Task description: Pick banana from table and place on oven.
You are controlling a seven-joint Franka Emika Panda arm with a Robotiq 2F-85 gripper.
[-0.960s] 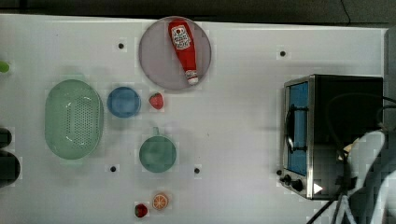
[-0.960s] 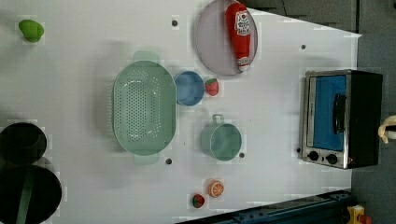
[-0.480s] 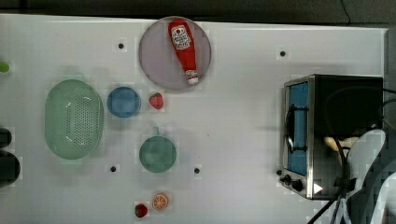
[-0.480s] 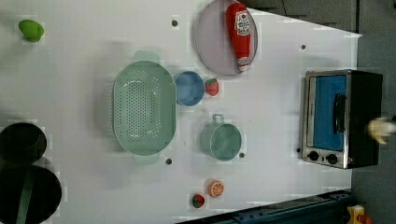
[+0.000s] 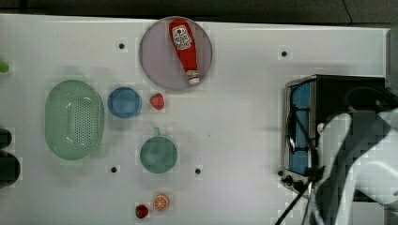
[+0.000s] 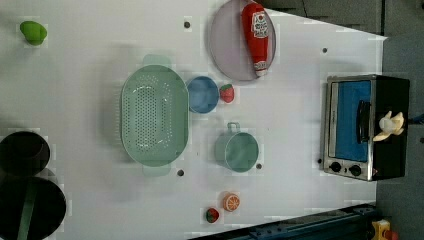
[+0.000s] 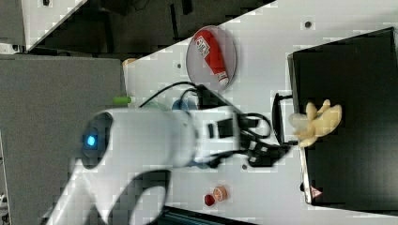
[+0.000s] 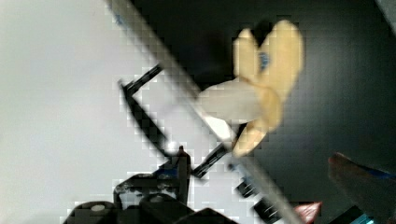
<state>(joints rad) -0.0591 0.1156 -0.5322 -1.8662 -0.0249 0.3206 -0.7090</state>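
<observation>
We are leaving the banana resting on the oven top's front edge; end effector state: open.

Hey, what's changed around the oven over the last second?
The banana moved inward across the oven top, from its outer edge in the left view toward the door side, and now lies on the black top. The arm shifted over the oven. Ketchup bottle, bowls and fruit on the table stayed put.
</observation>
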